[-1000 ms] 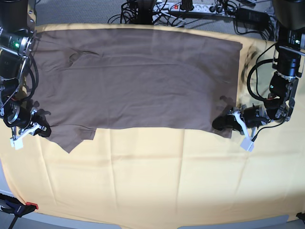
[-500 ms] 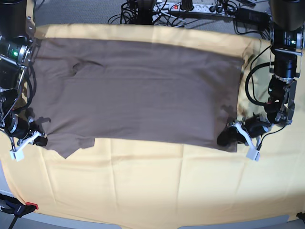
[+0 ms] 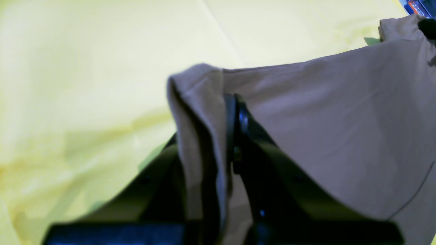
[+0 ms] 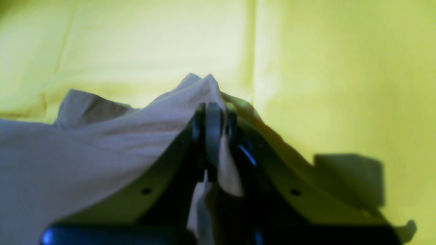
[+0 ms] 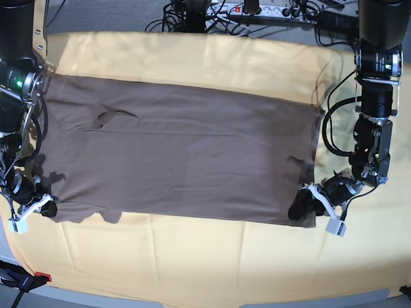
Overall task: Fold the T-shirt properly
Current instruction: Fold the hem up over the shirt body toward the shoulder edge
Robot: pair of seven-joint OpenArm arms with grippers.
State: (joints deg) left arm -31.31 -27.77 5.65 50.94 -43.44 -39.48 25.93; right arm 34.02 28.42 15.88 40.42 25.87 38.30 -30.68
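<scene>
Bare yellow cloth (image 5: pixel 212 263) is left free along the desk's front edge and behind the T-shirt (image 5: pixel 186 160). The back edge is crowded by cables (image 5: pixel 257 13); the front-left corner by a clamp (image 5: pixel 22 279).

Both arms are built of black cylindrical segments with silver-grey metal collars at the joints. Loose black cables (image 5: pixel 334 112) loop along the outside of each arm. A small green light (image 5: pixel 17 81) glows on the right arm's upper segment. Each wrist ends in a white bracket (image 5: pixel 327 215) ahead of black finger housings. In the wrist views the fingers (image 4: pixel 213 132) are dark, with small round screw holes (image 4: pixel 146 191) in the flared side plates
</scene>
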